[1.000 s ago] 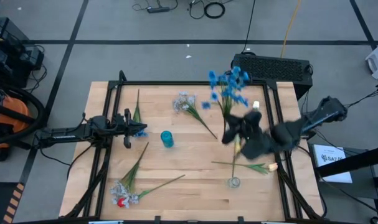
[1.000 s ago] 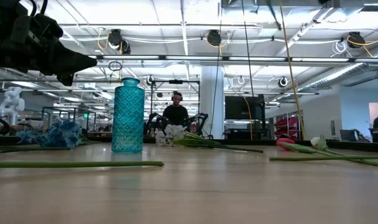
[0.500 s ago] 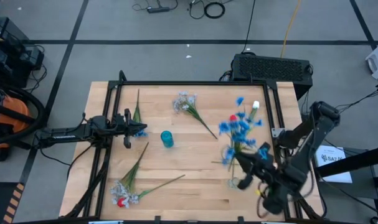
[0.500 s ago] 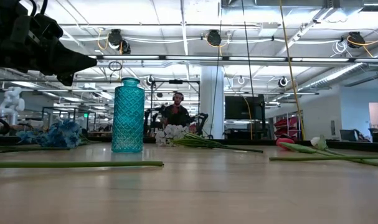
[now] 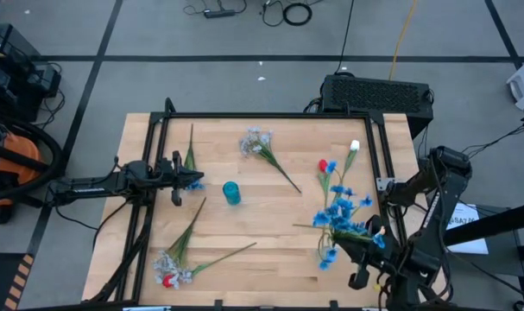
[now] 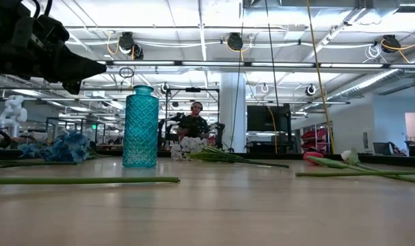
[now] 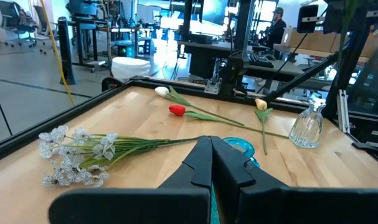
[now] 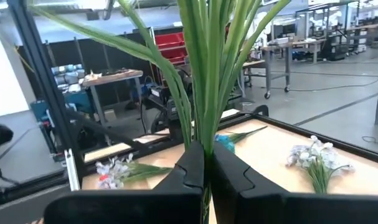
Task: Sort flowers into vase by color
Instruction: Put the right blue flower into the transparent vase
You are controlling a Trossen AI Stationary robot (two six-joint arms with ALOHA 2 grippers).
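While the left gripper (image 5: 176, 181) waits at the table's (image 5: 270, 259) left side, fingers (image 7: 204, 163) pressed together on nothing, the right gripper (image 5: 363, 250) sits at the near right corner, clamped on the green stems (image 8: 204, 74) of a bright blue spray (image 5: 339, 216). Its blooms lie out over the table's right side, above the clear vase (image 7: 306, 127) position; whether the stems are in that vase cannot be told. Teal vase (image 5: 231, 193) stands left of centre. Pale spray (image 5: 255, 142) lies far centre. Red tulip (image 5: 323, 166) and white bud (image 5: 355, 146) lie far right. Near left: loose stem (image 5: 188, 226) and a pale cluster with red (image 5: 167, 272). Person (image 6: 195, 123) visible beyond the table in the low view.
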